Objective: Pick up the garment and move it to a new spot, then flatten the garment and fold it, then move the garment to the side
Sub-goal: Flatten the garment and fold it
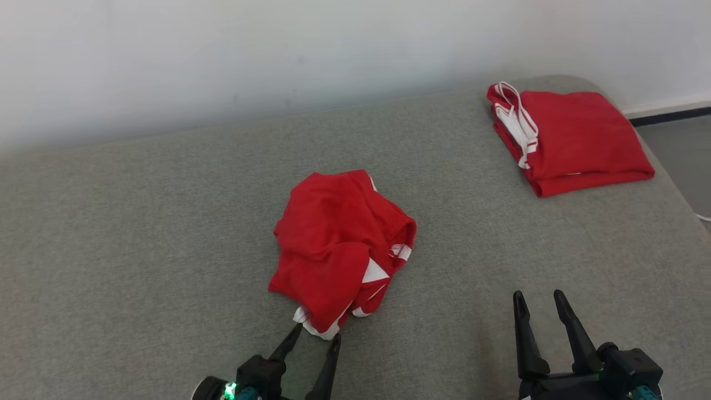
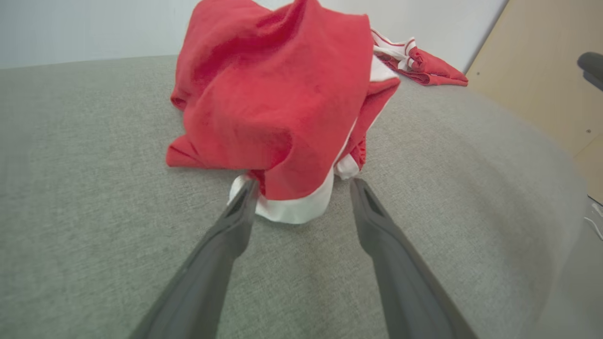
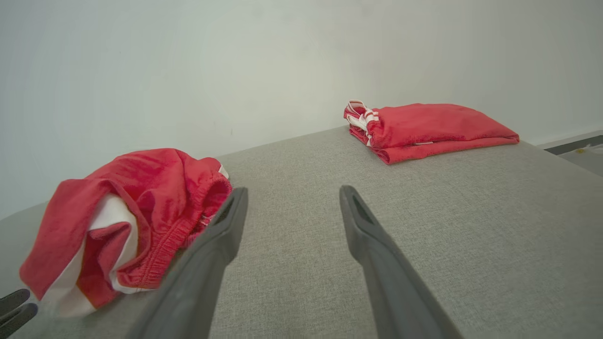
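A crumpled red garment (image 1: 341, 250) with white trim lies heaped near the middle of a grey upholstered surface (image 1: 139, 233), its white-edged hem turned toward the robot. The robot's left hand (image 1: 315, 336) sits at that near hem with its two dark fingers spread wide. In the left wrist view the fingertips flank the white band without closing on it, and the left tip is right against the cloth. The right hand (image 1: 538, 297) is also fully open and holds nothing. It hovers low over bare grey fabric, well apart from the heap to its left, and in the right wrist view the garment's elastic waistband shows just beyond that hand's left finger. A second red garment (image 1: 577, 139), folded into a neat rectangle with white-striped edging along one end, rests at the far right corner of the surface, well apart from the crumpled one. A plain pale wall (image 1: 222, 55) runs behind the surface. At the far right a strip of grey floor (image 1: 680, 150) meets a dark baseboard (image 1: 672, 116).
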